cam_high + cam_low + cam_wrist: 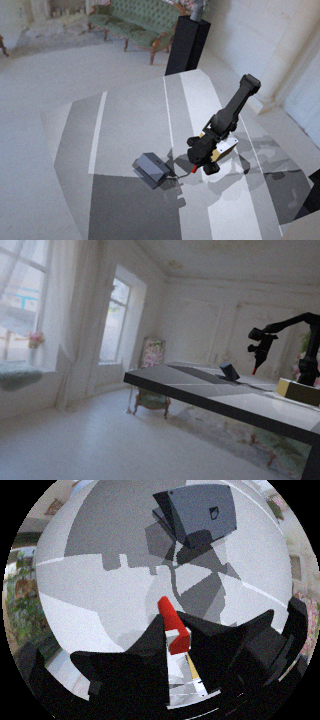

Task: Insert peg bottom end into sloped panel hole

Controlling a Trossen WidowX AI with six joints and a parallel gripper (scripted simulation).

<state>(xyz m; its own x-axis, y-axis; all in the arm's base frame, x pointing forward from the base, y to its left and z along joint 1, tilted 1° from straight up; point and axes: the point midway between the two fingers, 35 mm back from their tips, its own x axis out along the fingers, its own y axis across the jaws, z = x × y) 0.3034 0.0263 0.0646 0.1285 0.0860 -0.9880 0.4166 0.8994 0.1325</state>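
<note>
Tool [197, 165] grips red peg [194, 168] above table [134, 124].

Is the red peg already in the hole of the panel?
No, the exterior view shows the peg held in the gripper above the table, apart from the panel.

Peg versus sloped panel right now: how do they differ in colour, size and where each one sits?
The peg is red; the sloped panel is blue-grey. The peg is a thin stick, far smaller than the blocky panel. The peg hangs above the table, clamped in the tool, while the panel rests on the table. Shared: both tilt rather than stand straight up, and the peg's free end is apart from the panel's hole.
</note>
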